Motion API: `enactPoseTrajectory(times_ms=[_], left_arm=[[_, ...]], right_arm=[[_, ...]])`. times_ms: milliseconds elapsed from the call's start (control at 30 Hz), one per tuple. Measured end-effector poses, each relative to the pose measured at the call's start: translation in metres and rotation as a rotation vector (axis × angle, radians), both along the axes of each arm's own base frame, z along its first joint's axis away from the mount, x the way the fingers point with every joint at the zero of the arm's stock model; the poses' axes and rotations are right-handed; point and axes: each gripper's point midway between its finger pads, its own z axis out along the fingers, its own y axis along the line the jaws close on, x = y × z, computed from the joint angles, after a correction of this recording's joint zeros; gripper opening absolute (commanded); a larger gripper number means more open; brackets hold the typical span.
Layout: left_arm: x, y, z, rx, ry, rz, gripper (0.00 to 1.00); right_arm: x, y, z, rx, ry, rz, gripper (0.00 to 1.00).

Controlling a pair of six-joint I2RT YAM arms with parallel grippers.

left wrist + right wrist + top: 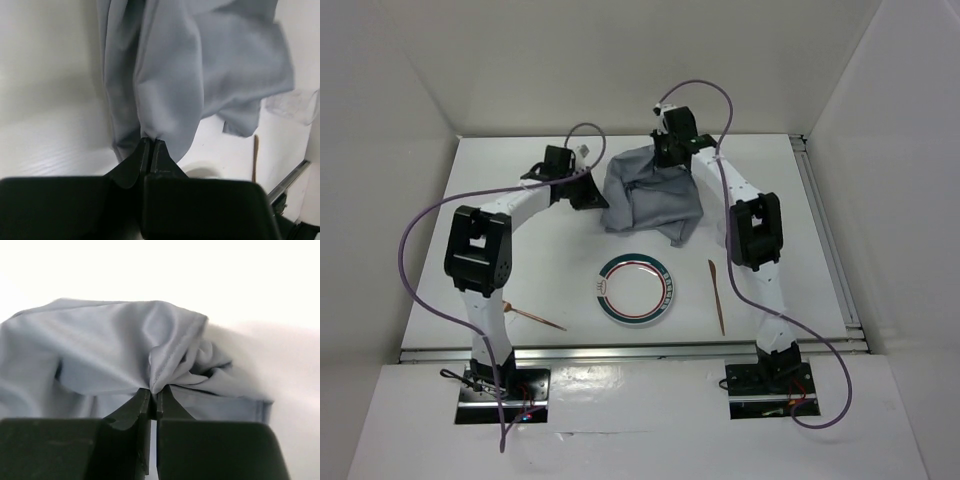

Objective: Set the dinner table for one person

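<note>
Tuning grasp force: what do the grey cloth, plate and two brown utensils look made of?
The cloth: thin woven fabric, matte; drapes in soft folds, stitched hem. The plate: smooth white, green rim band; likely glazed ceramic or melamine. The left utensil and right utensil: brown, matte, slim; probably wood or bamboo, too small to be sure.

The bunched grey cloth fills the gap between the left gripper and the right gripper. Behind both, a plate and two wooden utensils lie toward the bases. Outward of the left gripper, the dinner table is bare.
</note>
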Motion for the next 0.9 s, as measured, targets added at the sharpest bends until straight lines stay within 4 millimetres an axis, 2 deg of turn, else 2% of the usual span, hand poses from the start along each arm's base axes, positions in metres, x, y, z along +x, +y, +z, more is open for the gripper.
enactPoseTrajectory(times_ms=[67, 100, 167, 200, 233, 267, 300, 333, 400, 467, 533, 600, 667, 733, 767, 800, 833, 867, 900], left_arm=[[0.019, 0.013, 0.020, -0.006, -0.041, 0.032, 0.00], [0.029, 0.021, 0.032, -0.011, -0.069, 0.050, 0.00], [0.049, 0.035, 0.059, -0.020, -0.129, 0.079, 0.00], [0.057, 0.041, 0.071, -0.022, -0.155, 0.089, 0.04], [0.064, 0.048, 0.083, -0.023, -0.183, 0.098, 0.20], [0.069, 0.052, 0.093, -0.023, -0.204, 0.102, 0.36], [0.073, 0.054, 0.101, -0.025, -0.212, 0.107, 0.50], [0.078, 0.054, 0.109, -0.028, -0.218, 0.113, 0.78], [0.085, 0.055, 0.112, -0.017, -0.209, 0.125, 0.94], [0.089, 0.059, 0.103, 0.005, -0.182, 0.148, 0.97], [0.083, 0.071, 0.085, 0.037, -0.114, 0.201, 0.98], [0.075, 0.090, 0.068, 0.070, -0.054, 0.272, 0.93], [0.059, 0.115, 0.050, 0.111, 0.010, 0.359, 0.67], [0.039, 0.135, 0.040, 0.136, 0.059, 0.436, 0.32], [0.030, 0.143, 0.038, 0.144, 0.076, 0.466, 0.30], [0.023, 0.149, 0.039, 0.148, 0.079, 0.481, 0.33], [0.017, 0.152, 0.042, 0.146, 0.078, 0.490, 0.43], [0.016, 0.151, 0.045, 0.135, 0.069, 0.488, 0.69], [0.017, 0.147, 0.048, 0.120, 0.063, 0.481, 0.74]], right_arm=[[0.010, -0.001, 0.017, 0.033, -0.037, -0.002, 0.00], [0.013, -0.002, 0.026, 0.052, -0.052, 0.000, 0.13], [0.020, -0.005, 0.038, 0.090, -0.071, -0.005, 0.47], [0.022, -0.008, 0.044, 0.106, -0.075, -0.011, 0.65], [0.024, -0.009, 0.048, 0.114, -0.081, -0.008, 0.93], [0.025, -0.010, 0.054, 0.127, -0.087, -0.008, 1.00], [0.027, -0.013, 0.059, 0.131, -0.097, -0.004, 1.00], [0.029, -0.015, 0.064, 0.138, -0.102, -0.007, 1.00], [0.029, -0.018, 0.065, 0.140, -0.096, -0.017, 1.00], [0.026, -0.020, 0.060, 0.138, -0.072, -0.036, 1.00], [0.016, -0.030, 0.045, 0.126, -0.026, -0.076, 1.00], [-0.010, -0.042, 0.024, 0.106, 0.058, -0.119, 0.95], [-0.043, -0.058, 0.010, 0.092, 0.128, -0.166, 0.73], [-0.074, -0.073, 0.007, 0.095, 0.168, -0.207, 0.49], [-0.088, -0.080, 0.011, 0.105, 0.171, -0.227, 0.26], [-0.102, -0.088, 0.017, 0.118, 0.177, -0.249, 0.18], [-0.112, -0.095, 0.027, 0.138, 0.169, -0.271, 0.12], [-0.117, -0.100, 0.038, 0.166, 0.151, -0.289, 0.12], [-0.120, -0.102, 0.049, 0.199, 0.134, -0.305, 0.13]])
